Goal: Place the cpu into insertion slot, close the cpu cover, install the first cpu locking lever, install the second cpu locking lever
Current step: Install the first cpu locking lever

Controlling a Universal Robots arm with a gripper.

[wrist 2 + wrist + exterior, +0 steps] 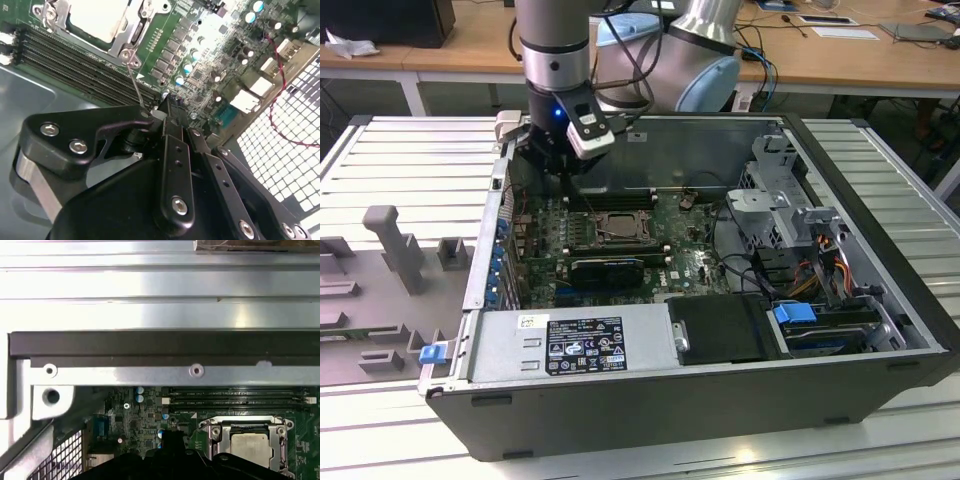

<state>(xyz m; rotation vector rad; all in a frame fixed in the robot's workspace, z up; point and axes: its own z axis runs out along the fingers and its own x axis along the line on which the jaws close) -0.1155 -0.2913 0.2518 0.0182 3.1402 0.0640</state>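
Judging by the socket, the early steps are done: the cpu (pixel 97 17) is seen seated in the insertion slot (pixel 582 232), at the upper left of the second wrist view. The cpu cover (pixel 129 37) is judged to be folded down around it. One locking lever (pixel 135 82) is not yet latched. It is seen as a thin rod rising from the socket's corner to the end effector (pixel 159 107), which appears closed near the rod's free end. Whether the other lever is hooked cannot be told, so lever work is taken as left. In the exterior view the arm (pixel 555 50) is held upright at the upper left of the frame. Its wrist is dipped inside the open computer case (pixel 880 230), just beside the socket.
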